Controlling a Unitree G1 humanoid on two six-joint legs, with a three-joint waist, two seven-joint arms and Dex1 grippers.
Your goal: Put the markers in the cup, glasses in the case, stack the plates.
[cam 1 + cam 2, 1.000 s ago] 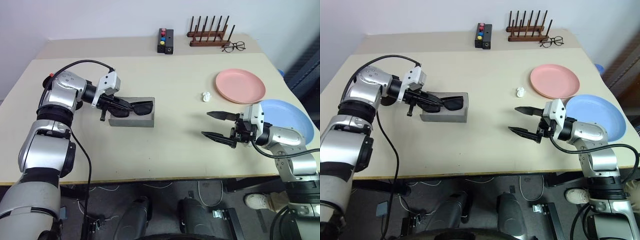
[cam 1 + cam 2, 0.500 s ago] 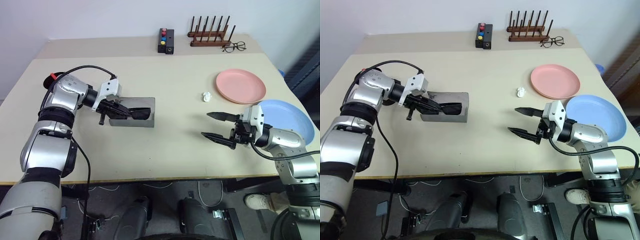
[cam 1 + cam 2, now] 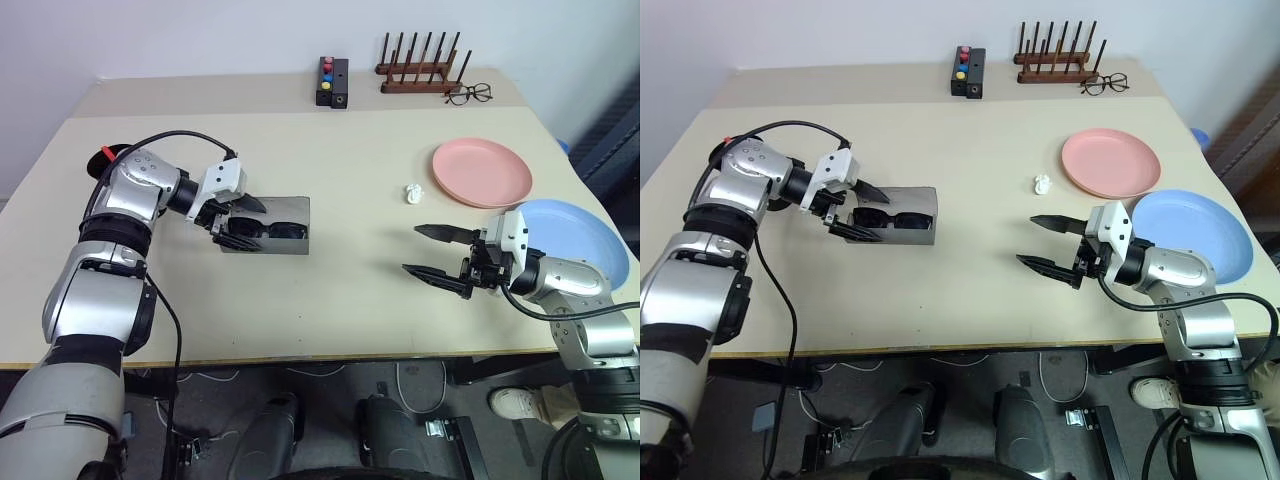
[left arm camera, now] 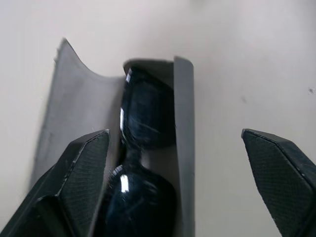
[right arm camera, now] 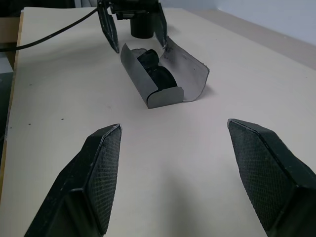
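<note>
- glasses [image 3: 262,231] lie inside the open grey case [image 3: 290,243], lenses up; likely light, rigid, glossy and scratch-prone; best taken by the frame bridge, not the lenses
- case looks light and may slide; flap lid is open, push it over from its free edge
- left pincer [image 3: 236,220] released, fingers spread astride the case end
- right pincer [image 3: 434,251] spread, empty, above the surface [image 3: 330,300] near blue plate [image 3: 590,240]; pink plate [image 3: 481,171] beside it, unstacked

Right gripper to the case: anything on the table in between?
Nothing. In the right wrist view, bare tabletop runs from the open right gripper to the case, which holds the glasses.
</note>
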